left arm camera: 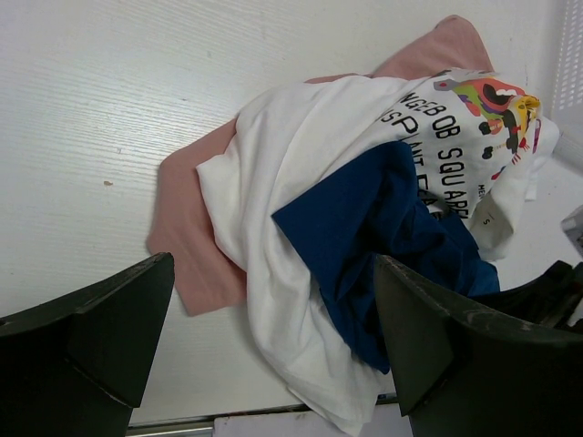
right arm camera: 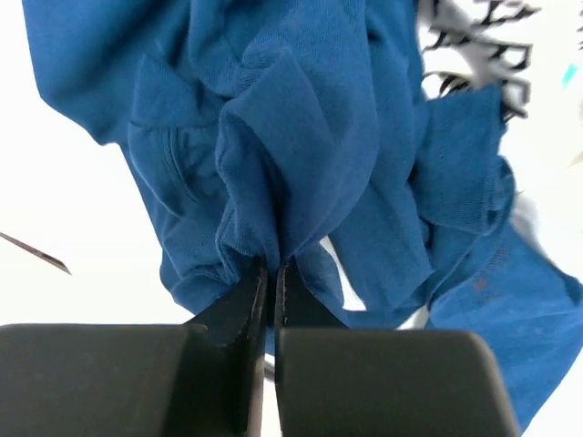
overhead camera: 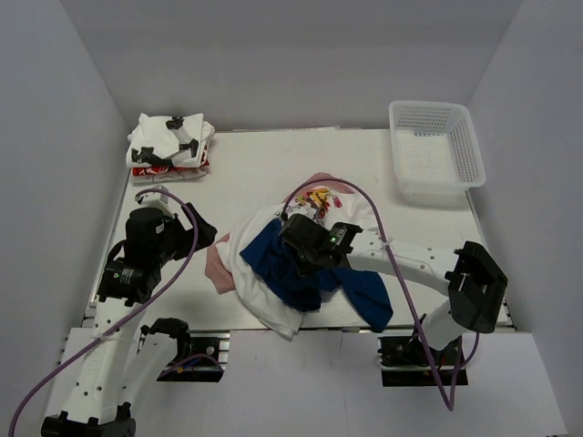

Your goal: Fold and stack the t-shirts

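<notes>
- Bright, even overhead light; soft, short shadows on the white desk [overhead camera: 264, 164].
- Right wrist view: blue t-shirt [right arm camera: 319, 118] sharp, white surroundings overexposed, top-right corner blurred.
- Left wrist view: desk slightly washed out.

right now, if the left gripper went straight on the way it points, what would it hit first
The left gripper would probably meet the white t-shirt first, with the blue t-shirt just beyond; depth is unclear.

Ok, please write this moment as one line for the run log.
right hand: shut on blue t-shirt | left hand: open, empty | folded stack: far-left corner | basket: far-right corner
</notes>
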{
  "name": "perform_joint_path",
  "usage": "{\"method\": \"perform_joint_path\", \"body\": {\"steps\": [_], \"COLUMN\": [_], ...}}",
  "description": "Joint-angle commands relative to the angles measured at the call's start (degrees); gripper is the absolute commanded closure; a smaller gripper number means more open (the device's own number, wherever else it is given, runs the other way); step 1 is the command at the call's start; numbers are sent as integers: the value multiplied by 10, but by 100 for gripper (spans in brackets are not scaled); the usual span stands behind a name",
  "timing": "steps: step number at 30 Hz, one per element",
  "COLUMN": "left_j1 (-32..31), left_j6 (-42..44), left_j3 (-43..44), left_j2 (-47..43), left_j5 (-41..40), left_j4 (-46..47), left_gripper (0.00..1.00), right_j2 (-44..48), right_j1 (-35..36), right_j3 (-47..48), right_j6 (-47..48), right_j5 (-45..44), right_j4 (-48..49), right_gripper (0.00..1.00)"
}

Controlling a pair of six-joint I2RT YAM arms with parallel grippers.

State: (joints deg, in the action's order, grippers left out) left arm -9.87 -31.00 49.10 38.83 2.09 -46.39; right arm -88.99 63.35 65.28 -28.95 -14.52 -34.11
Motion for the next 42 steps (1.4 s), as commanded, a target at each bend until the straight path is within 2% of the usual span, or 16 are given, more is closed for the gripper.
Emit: {"method": "perform_joint_path", "body": {"steps": [1, 3, 6, 10, 12, 18, 19, 20, 27, 29, 31, 37, 39, 40, 41, 42], "left_j1": [3, 3, 3, 3, 3, 3, 3, 3, 3, 3, 3, 3, 3, 3, 3, 3], "left_j6": [-2, -2, -2, -16, -21, -21, -21, -21, -21, -21, -21, -21, -21, -21, -16, -16], "left_j3": [-5, -5, -5, -10, -10, -10, -10, -10, -5, -5, -5, -5, -5, -5, -5, -5], "left_j2": [-2, -2, 4, 28, 52, 109, 114, 121, 126, 126, 126, 144, 144, 144, 144, 144], "left_j5": [-7, -7, -7, -1, 17, 24, 29, 34, 23, 23, 23, 29, 29, 29, 29, 29], "left_j4": [-4, -4, -4, 3, 15, 21, 27, 27, 27, 27, 27, 27, 22, 22, 22, 22], "left_gripper": [0, 0, 0, 0, 0, 0, 0, 0, 0, 0, 0, 0, 0, 0, 0, 0], "right_j2": [1, 42, 95, 173, 195, 172, 158, 142, 8, -55, -105, -214, -262, -281, -287, -290], "right_j1": [1, -2, -19, -84, -130, -221, -233, -254, -395, -447, -493, -561, -577, -578, -584, -583], "right_j3": [30, 29, 49, 124, 168, 283, 293, 307, 383, 428, 475, 495, 513, 550, 562, 569], "right_j6": [-6, -4, -6, 27, 82, 317, 399, 428, 619, 590, 514, 363, 333, 321, 310, 293], "right_j5": [-48, -66, -184, -272, -298, -412, -440, -464, -417, -402, -372, -134, -119, -130, -132, -112], "right_j4": [-47, -40, -28, 4, 87, 312, 334, 436, 637, 616, 523, 314, 253, 210, 156, 132], "right_gripper": [100, 100, 100, 100, 100, 100, 100, 100, 100, 100, 100, 100, 100, 92, 73, 43]}}
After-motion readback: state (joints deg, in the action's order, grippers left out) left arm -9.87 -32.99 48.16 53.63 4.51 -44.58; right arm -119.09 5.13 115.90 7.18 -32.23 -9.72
